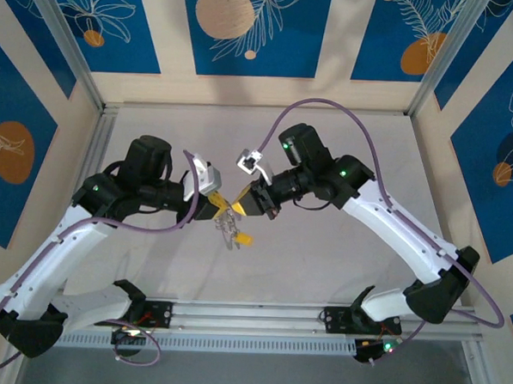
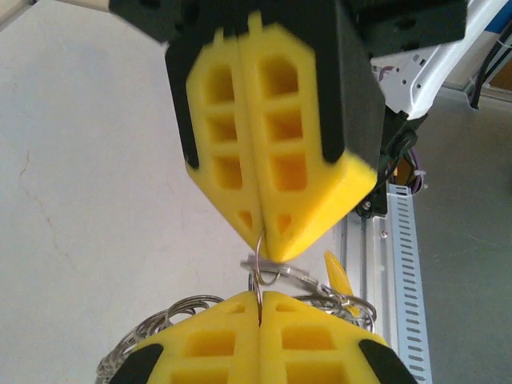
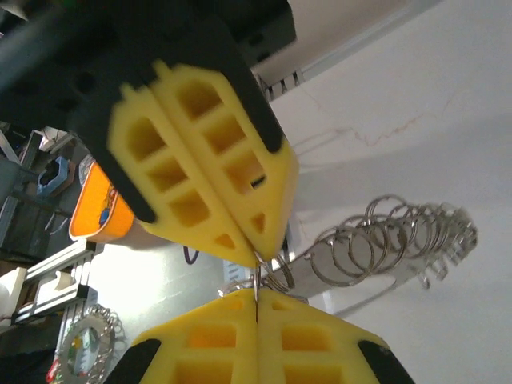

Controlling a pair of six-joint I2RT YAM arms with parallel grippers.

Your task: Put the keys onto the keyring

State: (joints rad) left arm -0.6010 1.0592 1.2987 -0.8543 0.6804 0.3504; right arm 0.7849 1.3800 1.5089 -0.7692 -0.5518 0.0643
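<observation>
- Top external view: left gripper (image 1: 216,205) and right gripper (image 1: 242,205) meet tip to tip above the middle of the table (image 1: 338,274); a small cluster of keys (image 1: 229,232) and a yellow tag (image 1: 244,239) hangs just beneath the meeting point.
- Left wrist view: left gripper (image 2: 260,301) fully closed, yellow pads pressed together; the thin grey wire of the keyring (image 2: 258,280) runs into its seam; right gripper (image 2: 266,246) opposite, likewise closed, with the same wire emerging from its tip.
- Right wrist view: right gripper (image 3: 256,302) closed on the keyring (image 3: 254,282); left gripper (image 3: 257,253) facing it, the wire bridging the short gap between the two tips.
- Keyring location: held in the air between both grippers, off the table.
- Done, as judged: ring lifted and pinched at two close points; a silvery key (image 2: 282,270) and the yellow tag (image 2: 337,277) hang at the ring.
- Undetermined: whether that silvery key is fully threaded or merely resting across the wire; its head colour cannot be made out.
- Left, as judged: working any unthreaded key round the coil; a count of keys outstanding cannot be made.
- Also present: a row of spare split rings (image 3: 384,238) hanging below the grippers.
</observation>
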